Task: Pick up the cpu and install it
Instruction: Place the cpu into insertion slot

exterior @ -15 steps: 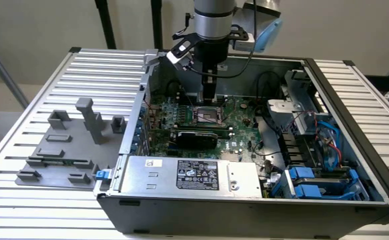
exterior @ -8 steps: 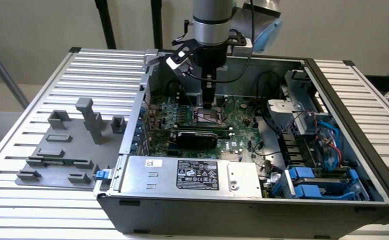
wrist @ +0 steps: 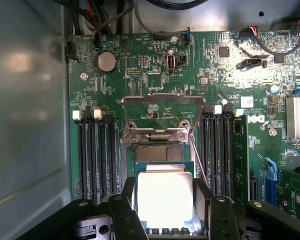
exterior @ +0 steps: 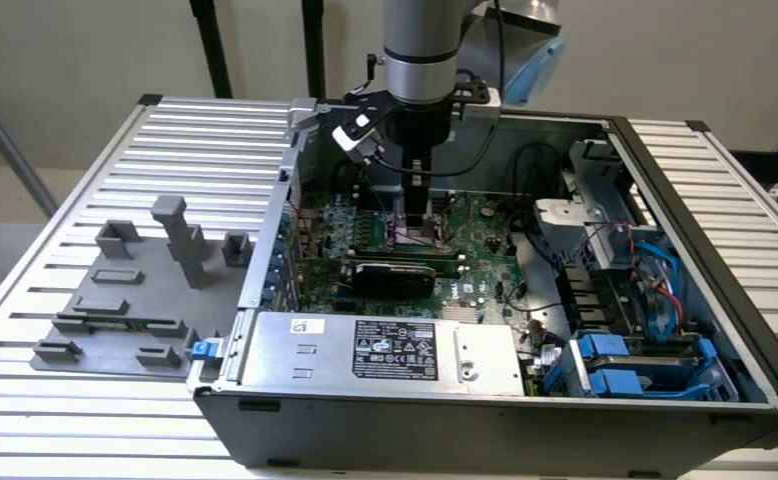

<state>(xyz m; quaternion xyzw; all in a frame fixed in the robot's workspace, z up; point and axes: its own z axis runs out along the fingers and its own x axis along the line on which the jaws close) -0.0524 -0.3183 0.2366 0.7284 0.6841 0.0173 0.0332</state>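
We see the arm [exterior: 423, 40] standing straight down into the open computer case [exterior: 496, 425], its gripper [exterior: 423, 225] low over the motherboard [exterior: 483, 215]. From the wrist view, the two black fingers [wrist: 126, 195] are clamped on opposite edges of the cpu [wrist: 165, 197], which sits right over the socket [wrist: 157, 151], silvery top glaring. Beyond it the socket's metal frame [wrist: 162, 107] stands tipped up, with memory slots [wrist: 97, 150] on either flank. In the exterior view, a black card [exterior: 389, 272] lies at six o'clock from the gripper, and the power supply [exterior: 382, 350] is further that way. The grey fixture blocks [exterior: 122, 290] are out at nine o'clock. We can't tell whether the chip touches the socket, and glare washes out its markings.
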